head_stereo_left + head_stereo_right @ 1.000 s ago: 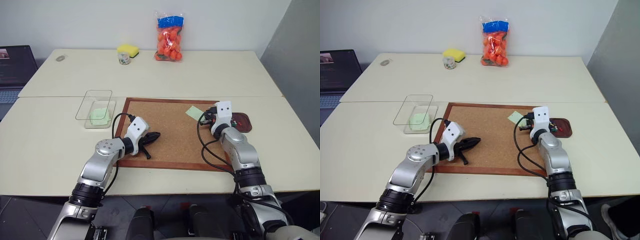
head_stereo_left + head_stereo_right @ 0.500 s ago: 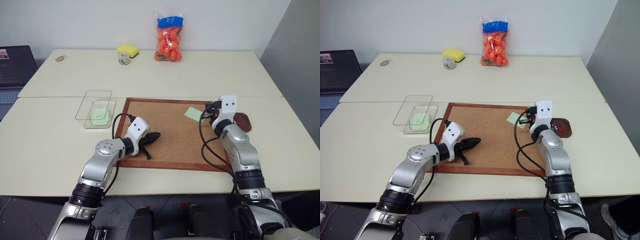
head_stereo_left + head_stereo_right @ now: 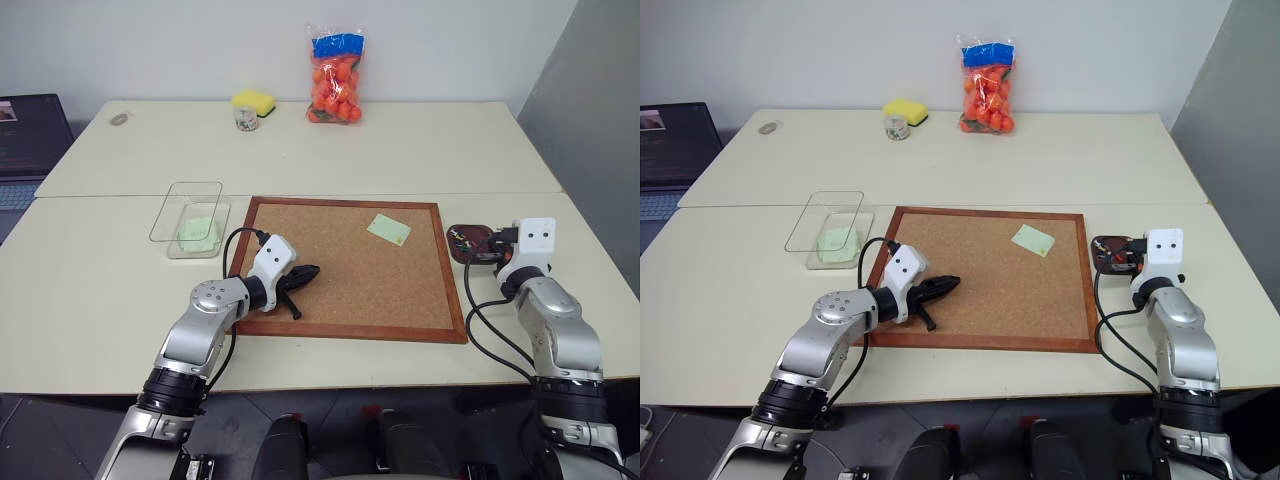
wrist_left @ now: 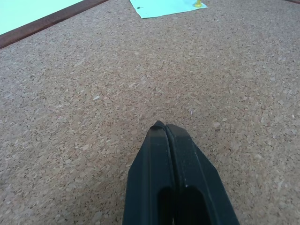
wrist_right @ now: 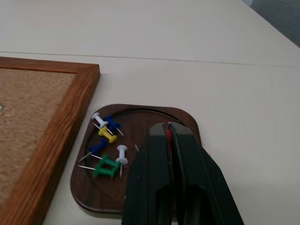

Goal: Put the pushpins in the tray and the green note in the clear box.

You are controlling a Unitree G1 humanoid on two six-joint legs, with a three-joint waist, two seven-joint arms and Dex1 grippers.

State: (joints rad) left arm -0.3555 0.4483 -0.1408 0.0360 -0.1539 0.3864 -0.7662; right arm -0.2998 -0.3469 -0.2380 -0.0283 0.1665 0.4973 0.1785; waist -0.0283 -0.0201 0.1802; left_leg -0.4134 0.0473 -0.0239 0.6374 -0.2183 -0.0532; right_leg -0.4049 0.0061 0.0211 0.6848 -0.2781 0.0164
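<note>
A pale green note (image 3: pixel 388 229) lies on the corkboard (image 3: pixel 350 285), with a yellow pushpin (image 4: pixel 198 3) at its corner. The clear box (image 3: pixel 170 208) stands left of the board and holds another pale green slip (image 3: pixel 198 232). Just right of the board sits the dark brown tray (image 5: pixel 180 119) with several pushpins (image 5: pixel 108 161) in it, white, blue, yellow and green. Above the tray hangs my right gripper (image 5: pixel 166 125), shut on a red pushpin (image 5: pixel 168 135) that shows between its tips. My left gripper (image 3: pixel 312 270) is shut and empty over the board's near left part.
A bag of orange balls (image 3: pixel 337 75), a yellow sponge (image 3: pixel 255 99) and a small jar (image 3: pixel 246 118) stand along the far edge of the table. A laptop (image 3: pixel 30 130) sits at the far left. The board's wooden frame is slightly raised.
My right gripper has swung right, from the note's corner on the corkboard to over the tray. The note now lies uncovered. The left arm has not moved.
</note>
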